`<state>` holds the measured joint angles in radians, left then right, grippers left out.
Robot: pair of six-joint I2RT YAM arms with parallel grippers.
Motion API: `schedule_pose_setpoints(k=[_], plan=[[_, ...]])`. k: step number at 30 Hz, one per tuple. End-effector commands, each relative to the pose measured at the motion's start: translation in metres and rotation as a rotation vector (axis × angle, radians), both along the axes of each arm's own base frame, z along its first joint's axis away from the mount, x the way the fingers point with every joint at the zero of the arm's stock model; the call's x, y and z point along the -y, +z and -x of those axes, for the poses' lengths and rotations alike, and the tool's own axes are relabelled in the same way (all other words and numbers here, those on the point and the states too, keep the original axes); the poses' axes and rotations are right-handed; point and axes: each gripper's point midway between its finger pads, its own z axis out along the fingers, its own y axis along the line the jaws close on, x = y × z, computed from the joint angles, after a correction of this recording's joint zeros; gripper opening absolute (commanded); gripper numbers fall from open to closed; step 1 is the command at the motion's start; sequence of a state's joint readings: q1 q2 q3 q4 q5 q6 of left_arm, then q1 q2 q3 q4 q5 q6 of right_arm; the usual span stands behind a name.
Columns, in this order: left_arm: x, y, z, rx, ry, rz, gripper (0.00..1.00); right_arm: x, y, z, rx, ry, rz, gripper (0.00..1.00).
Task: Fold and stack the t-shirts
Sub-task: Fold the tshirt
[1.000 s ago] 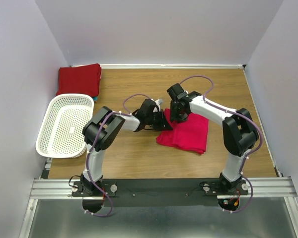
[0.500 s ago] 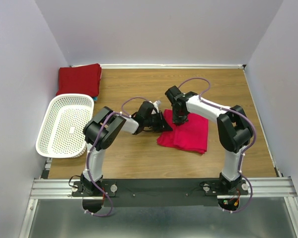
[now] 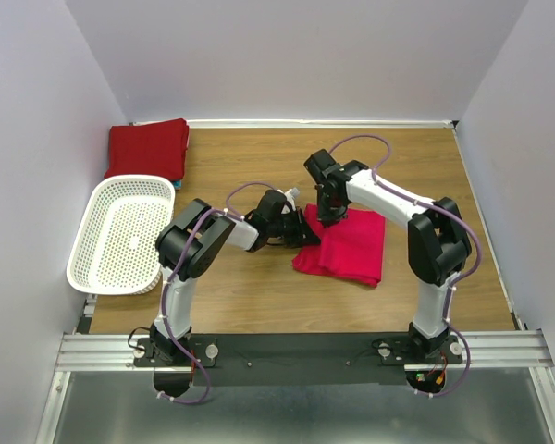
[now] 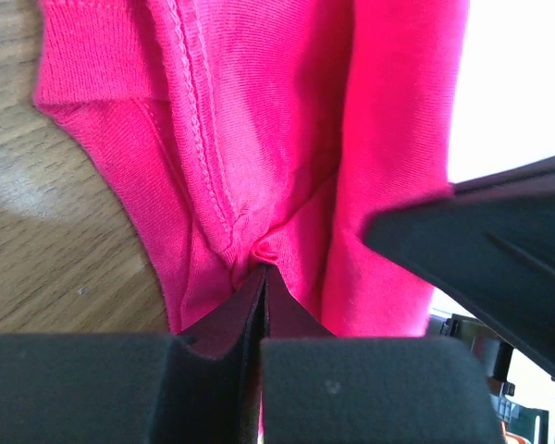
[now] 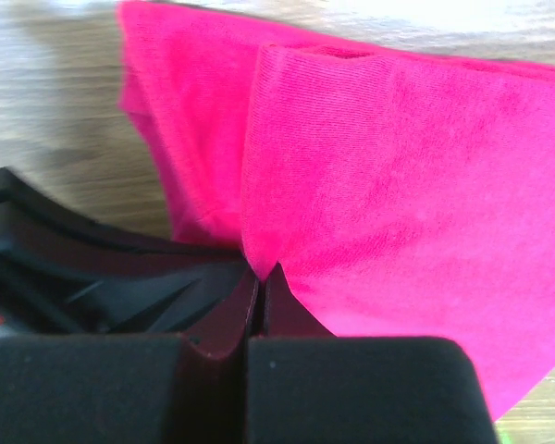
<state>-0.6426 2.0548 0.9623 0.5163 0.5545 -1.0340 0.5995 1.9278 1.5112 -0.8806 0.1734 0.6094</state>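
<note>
A bright crimson-pink t-shirt (image 3: 350, 248) lies folded on the table at mid-right. My left gripper (image 3: 302, 233) is shut on its left edge; the left wrist view shows the jaws pinching a fold of the pink t-shirt (image 4: 287, 139). My right gripper (image 3: 329, 215) is shut on the shirt's far left corner; the right wrist view shows the pink t-shirt (image 5: 407, 176) bunched at the closed jaws. A darker red t-shirt (image 3: 148, 148) lies folded at the back left corner, with a sliver of teal (image 3: 109, 174) at its near edge.
A white perforated basket (image 3: 122, 235) stands at the left edge of the table (image 3: 250, 296). White walls close in the left, back and right sides. The arm bases sit on a metal rail (image 3: 296, 351) at the near edge.
The left gripper has stayed in place and the right gripper has closed on the pink shirt; the right arm's elbow has swung further back. The red shirt and basket have not moved.
</note>
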Motion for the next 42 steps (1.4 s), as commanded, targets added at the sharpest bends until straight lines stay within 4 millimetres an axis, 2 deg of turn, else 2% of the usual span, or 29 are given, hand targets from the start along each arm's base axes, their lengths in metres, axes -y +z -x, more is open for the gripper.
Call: schedule_pose_setpoints(k=[1, 14, 27, 32, 35, 42], plan=[[-0.014, -0.039, 0.018, -0.088, -0.005, -0.087, 0.07, -0.018, 0.012, 0.000, -0.001, 0.032, -0.038, 0.00], [-0.014, -0.039, 0.019, -0.088, -0.006, -0.086, 0.07, -0.037, 0.002, -0.002, -0.018, 0.074, -0.029, 0.01], [-0.012, -0.040, 0.021, -0.092, -0.015, -0.086, 0.07, -0.049, 0.009, -0.011, 0.009, 0.090, -0.045, 0.00], [-0.013, -0.040, 0.021, -0.090, -0.011, -0.084, 0.07, -0.050, 0.002, -0.005, -0.013, 0.095, -0.045, 0.01], [-0.013, -0.044, 0.024, -0.108, -0.018, -0.084, 0.07, -0.061, 0.009, -0.004, 0.006, 0.127, -0.073, 0.00], [-0.013, -0.041, 0.022, -0.096, -0.012, -0.081, 0.07, -0.064, 0.005, 0.000, 0.001, 0.145, -0.078, 0.01]])
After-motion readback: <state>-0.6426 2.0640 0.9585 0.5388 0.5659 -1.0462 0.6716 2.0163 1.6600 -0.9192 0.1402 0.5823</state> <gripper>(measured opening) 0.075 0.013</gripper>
